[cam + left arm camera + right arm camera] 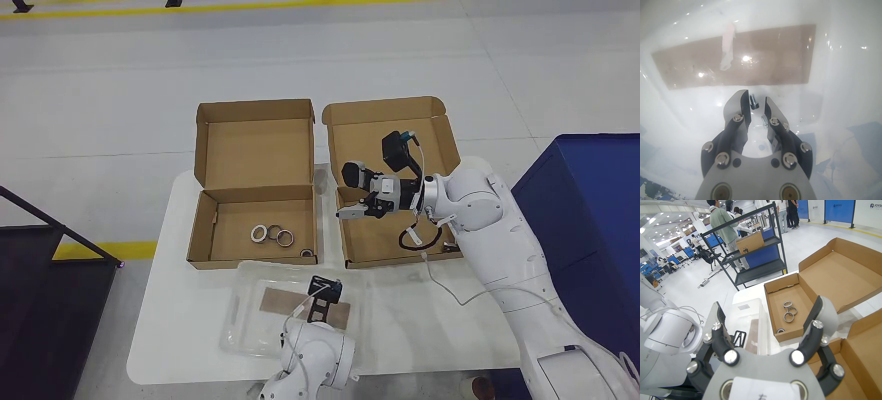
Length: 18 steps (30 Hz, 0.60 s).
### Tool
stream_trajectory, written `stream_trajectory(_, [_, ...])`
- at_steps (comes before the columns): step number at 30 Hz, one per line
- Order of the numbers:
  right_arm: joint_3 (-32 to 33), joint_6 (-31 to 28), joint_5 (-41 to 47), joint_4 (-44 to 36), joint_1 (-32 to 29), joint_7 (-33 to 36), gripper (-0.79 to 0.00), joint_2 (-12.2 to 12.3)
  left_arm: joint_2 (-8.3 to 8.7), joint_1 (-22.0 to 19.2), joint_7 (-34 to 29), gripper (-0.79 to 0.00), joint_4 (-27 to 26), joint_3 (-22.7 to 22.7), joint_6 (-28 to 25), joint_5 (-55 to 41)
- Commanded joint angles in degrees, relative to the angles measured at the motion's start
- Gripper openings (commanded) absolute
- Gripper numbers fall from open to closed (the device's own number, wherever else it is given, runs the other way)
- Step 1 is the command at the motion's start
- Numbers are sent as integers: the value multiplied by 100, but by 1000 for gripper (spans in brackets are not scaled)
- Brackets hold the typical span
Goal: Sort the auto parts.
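Observation:
My left gripper [756, 96] [322, 290] is down inside a clear plastic tray [248, 312], open. A short dark-headed bolt [754, 102] lies between its fingers, close against one pad. A second small silver bolt [764, 121] lies just behind, by the other finger. My right gripper [768, 302] [350, 192] hangs open and holds nothing, over the far-left part of the right cardboard box [437, 252]. Several metal rings [788, 313] [272, 234] lie in the left cardboard box [200, 240].
A brown card [738, 58] lies under the tray floor, with a strip of pale tape [727, 49] on it. Both boxes have their lids folded back away from me. The tray sits in front of the boxes on the white table [170, 300].

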Motion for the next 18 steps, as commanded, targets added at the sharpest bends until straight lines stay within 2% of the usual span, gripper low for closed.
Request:
stream_trajectory(1, [0, 0, 0, 0, 0, 0, 0, 0, -2, 4, 0, -785, 19, -12, -7, 3])
stream_trajectory(8, [0, 0, 0, 0, 0, 0, 0, 0, 31, 107, 0, -785, -208, -28, -107, -63])
stream_trajectory(14, [0, 0, 0, 0, 0, 0, 0, 0, 171, 442, 39, -785, -1079, -75, -433, -513])
stream_trajectory(18, [0, 0, 0, 0, 0, 0, 0, 0, 253, 798, 384, -785, -1701, -317, -665, -1036])
